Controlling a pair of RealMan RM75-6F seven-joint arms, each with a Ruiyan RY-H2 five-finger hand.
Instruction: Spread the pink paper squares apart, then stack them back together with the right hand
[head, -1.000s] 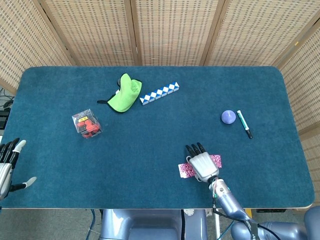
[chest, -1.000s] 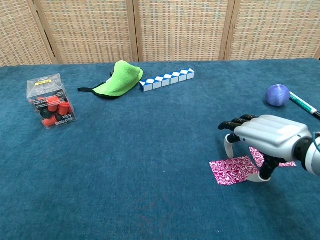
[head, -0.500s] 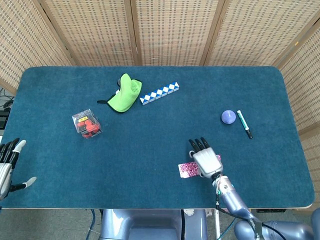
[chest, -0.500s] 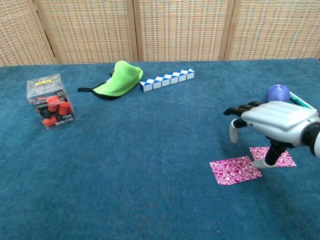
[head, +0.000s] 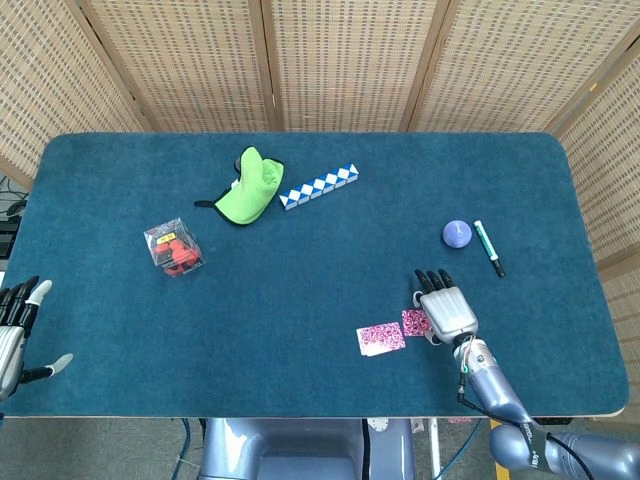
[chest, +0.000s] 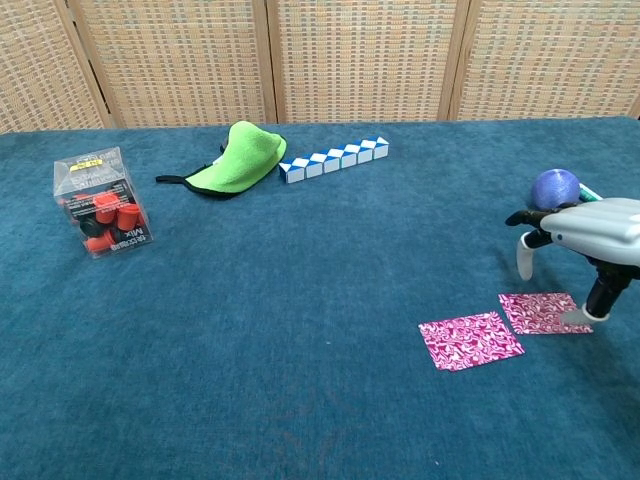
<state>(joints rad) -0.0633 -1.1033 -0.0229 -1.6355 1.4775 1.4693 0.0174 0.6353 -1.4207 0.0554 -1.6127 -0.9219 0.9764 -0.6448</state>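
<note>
Pink, the two paper squares lie side by side on the blue table (head: 300, 300) near its front edge, almost touching at a corner; the left square (chest: 470, 340) sits slightly nearer the front than the right square (chest: 541, 312); a second ago the right hand (chest: 590, 235) was mainly over the right square, with that sheet partly hidden under its palm, and it has since slid to the right, so both sheets now show nearly whole; the squares themselves have barely shifted; the hand's thumb tip rests on or just at the right edge of the right square, while its other fingers are spread, curved downward and holding nothing; each square is nearly equal-sided, so no long axis shows, and both sit slightly skewed to the table edge; the left hand (head: 14, 325) hangs off the table's left front corner, fingers apart and empty, unchanged from before; a clear plastic box (chest: 102, 202) at the left holds red and black pieces; a green cloth (chest: 236, 158), a blue-and-white folding strip (chest: 333, 160), a purple ball (chest: 554, 189) and a marker (head: 489, 248) lie farther back.
</note>
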